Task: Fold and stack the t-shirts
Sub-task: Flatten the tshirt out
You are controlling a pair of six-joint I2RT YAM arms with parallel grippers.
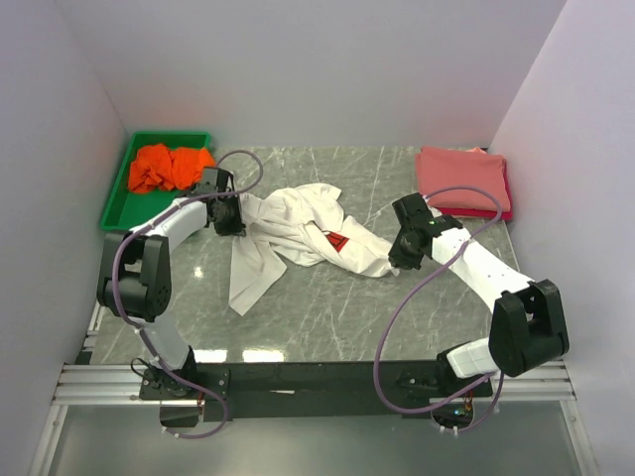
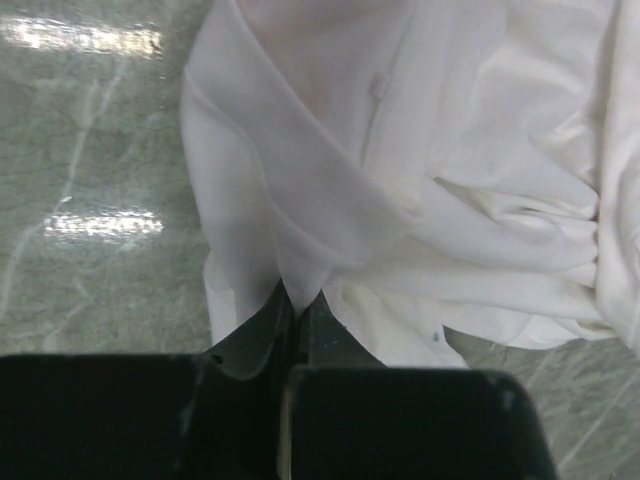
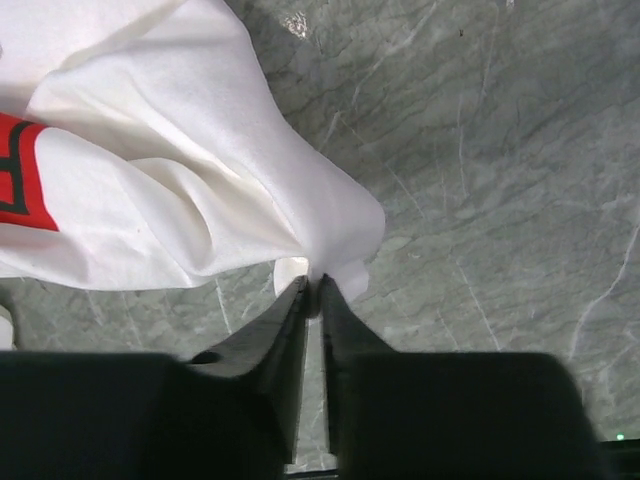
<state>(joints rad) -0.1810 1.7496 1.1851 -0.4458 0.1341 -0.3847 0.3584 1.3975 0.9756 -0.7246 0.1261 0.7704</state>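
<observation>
A white t-shirt (image 1: 298, 233) with a red square print (image 1: 337, 241) lies crumpled in the middle of the marble table. My left gripper (image 1: 236, 220) is shut on the shirt's left edge; the left wrist view shows the cloth (image 2: 400, 200) pinched between the jaws at my left gripper (image 2: 298, 295). My right gripper (image 1: 397, 256) is shut on the shirt's right edge; the right wrist view shows the cloth (image 3: 180, 180) pinched at my right gripper (image 3: 314, 290) and the red print (image 3: 20, 170). An orange t-shirt (image 1: 169, 166) lies bunched in the green tray. Folded salmon-pink and red t-shirts (image 1: 463, 178) are stacked at the back right.
The green plastic tray (image 1: 117, 193) stands at the back left by the wall. White walls close in the table on the left, back and right. Purple cables loop from both arms over the table.
</observation>
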